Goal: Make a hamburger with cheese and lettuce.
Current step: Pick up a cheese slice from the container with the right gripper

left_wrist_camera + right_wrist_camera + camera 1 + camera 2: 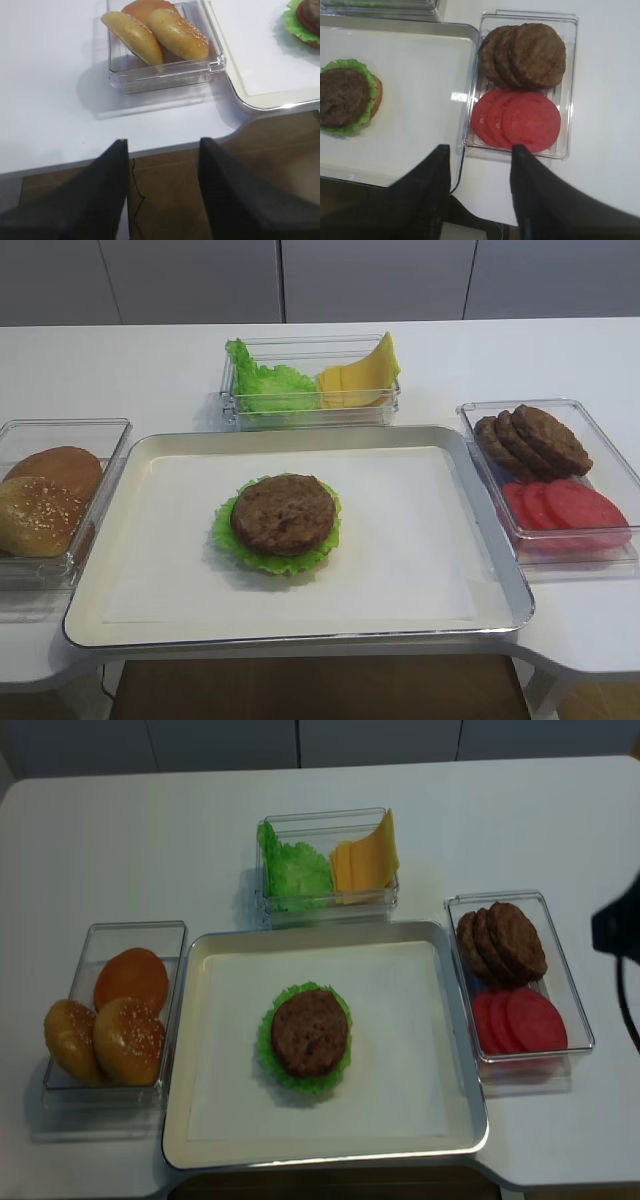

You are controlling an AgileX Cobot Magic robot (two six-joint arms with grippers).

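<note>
- Hamburger (284, 520): patty over lettuce (228, 540), mid-tray (150, 455) on the counter (120, 370).
- Cheese (362, 375): slices leaning in the rear clear container, beside heaped leaves.
- Right end effector (481, 155): fingers apart, empty, poised above the near edge of the patty-and-tomato container (570, 90).
- Left end effector (163, 150): fingers apart, empty, off the counter edge near the buns (155, 30).
- Hamburger cut off in left wrist view.

1. The tray (495, 570) has a polished, reflective metal rim and a matt white paper liner (400, 540).
2. The three bins, such as the one at the right (560, 935), are clear glossy plastic.
3. The hamburger (280, 522) shows a rough, grainy brown patty on a ruffled lettuce (235, 545) leaf.
4. The cheese (362, 378) looks smooth and waxy.
5. The table (130, 370) is smooth matt white.
</note>
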